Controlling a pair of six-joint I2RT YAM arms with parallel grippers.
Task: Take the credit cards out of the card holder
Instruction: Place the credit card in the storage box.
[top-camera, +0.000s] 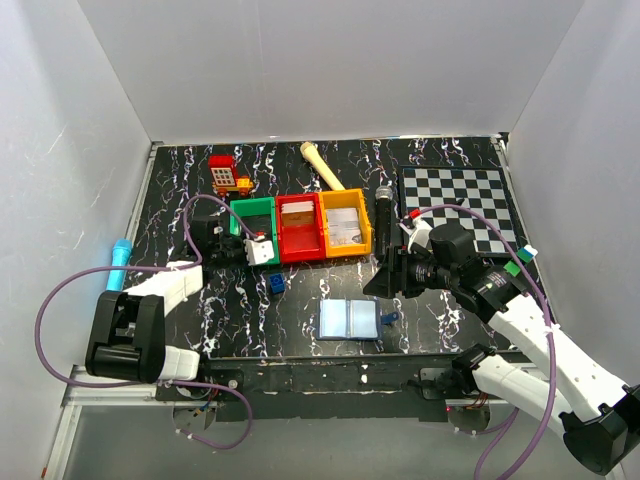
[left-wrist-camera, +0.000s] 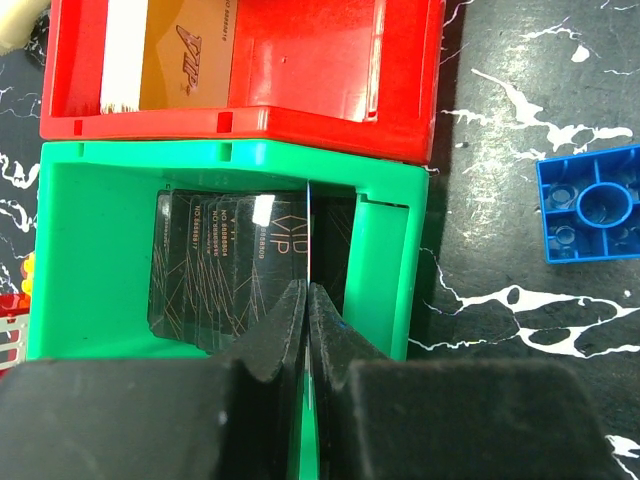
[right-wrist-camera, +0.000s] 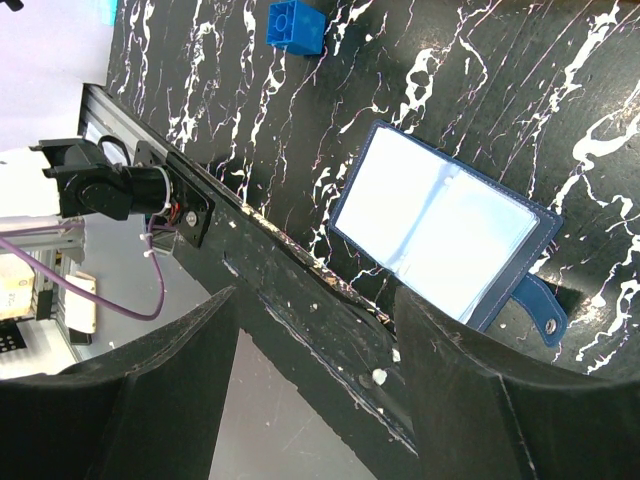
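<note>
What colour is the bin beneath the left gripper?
Green plastic bin, holding dark cards; the left gripper pinches a thin card above it. Best: left wrist view.

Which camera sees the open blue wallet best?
The right wrist view: the card holder lies open and large there, with its pale inner faces and snap tab clear. In the top external view the card holder is small, with little detail. The left wrist view misses it.

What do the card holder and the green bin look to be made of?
The card holder: navy leather or imitation, judging by the stitched edge and snap tab; its pale inner sleeves look like glossy plastic. The green bin: hard moulded plastic, smooth, slight sheen.
</note>
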